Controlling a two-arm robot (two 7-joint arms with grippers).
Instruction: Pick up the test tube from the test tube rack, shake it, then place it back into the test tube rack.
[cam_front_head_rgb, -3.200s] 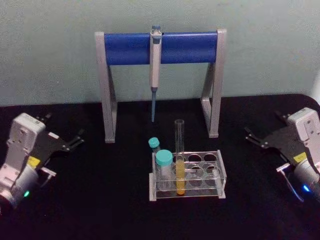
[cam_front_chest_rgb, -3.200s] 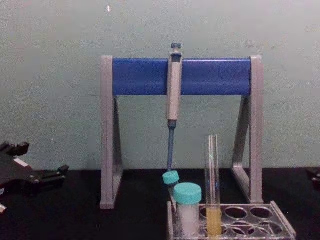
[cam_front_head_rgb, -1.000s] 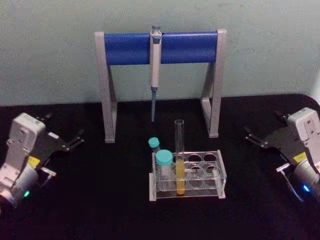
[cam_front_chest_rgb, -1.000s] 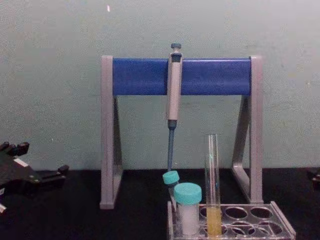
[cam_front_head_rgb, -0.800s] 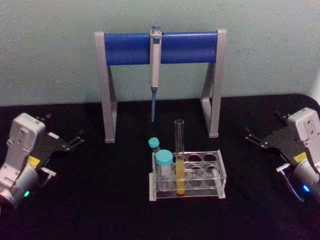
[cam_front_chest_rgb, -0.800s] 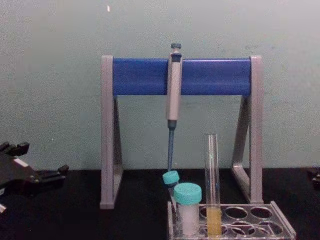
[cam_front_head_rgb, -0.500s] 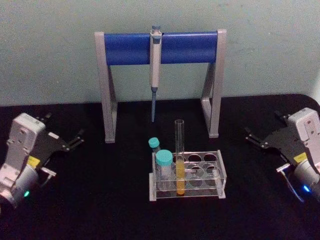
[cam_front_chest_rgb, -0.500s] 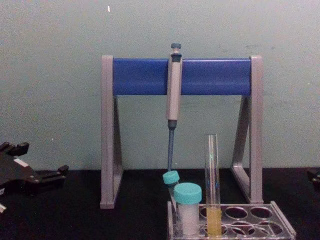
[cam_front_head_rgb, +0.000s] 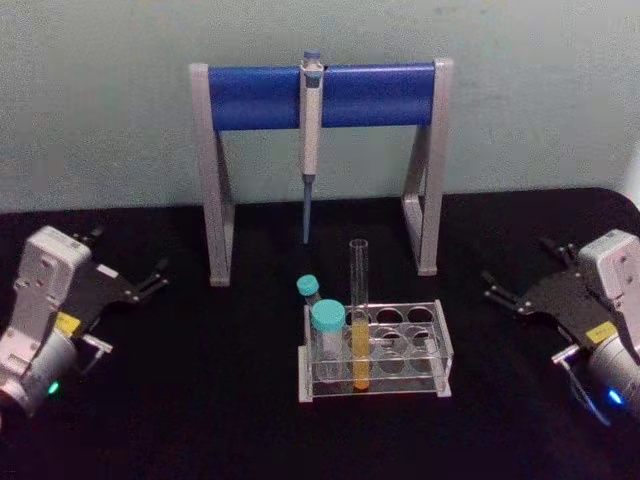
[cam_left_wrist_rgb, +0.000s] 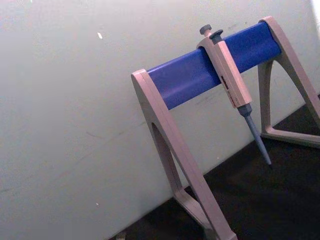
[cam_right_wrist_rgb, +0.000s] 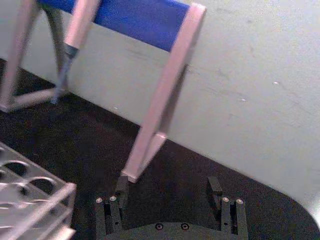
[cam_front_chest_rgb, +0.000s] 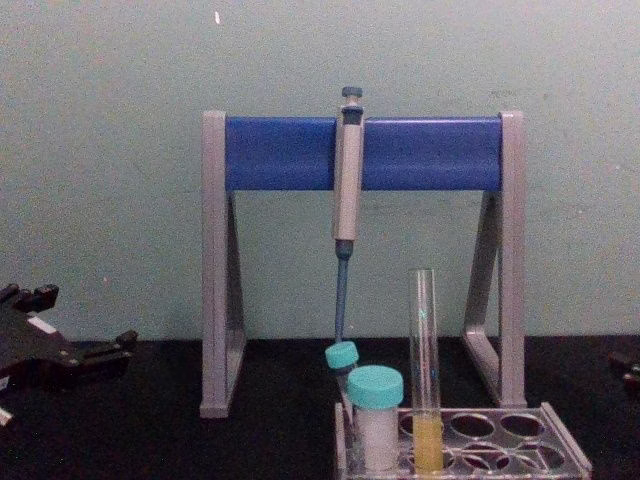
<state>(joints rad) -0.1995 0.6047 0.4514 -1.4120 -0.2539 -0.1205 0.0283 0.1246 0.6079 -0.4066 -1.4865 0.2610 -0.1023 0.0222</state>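
Note:
The test tube (cam_front_head_rgb: 358, 310) is tall clear glass with yellow-orange liquid at its bottom. It stands upright in the front row of the test tube rack (cam_front_head_rgb: 441, 345), also seen in the chest view as test tube (cam_front_chest_rgb: 424, 360) and rack (cam_front_chest_rgb: 562, 450). My left gripper (cam_front_head_rgb: 128, 255) rests open far to the left of the rack, with nothing between its fingers. On the right, my right gripper (cam_front_head_rgb: 515, 265) is open and apart from the rack, pointing toward it. In the right wrist view the right gripper (cam_right_wrist_rgb: 167, 187) has its jaws spread, and a rack corner (cam_right_wrist_rgb: 30, 200) lies off to its left.
Two teal-capped white vials (cam_front_head_rgb: 327, 330) stand at the rack's left end beside the tube. Behind the rack rises a grey stand with a blue crossbar (cam_front_head_rgb: 322, 95), with a pipette (cam_front_head_rgb: 310, 130) hanging from it. The table (cam_front_head_rgb: 200, 400) is black.
My right gripper has shifted a little to the left toward the rack and slightly nearer to me. The left gripper, tube and rack have not moved.

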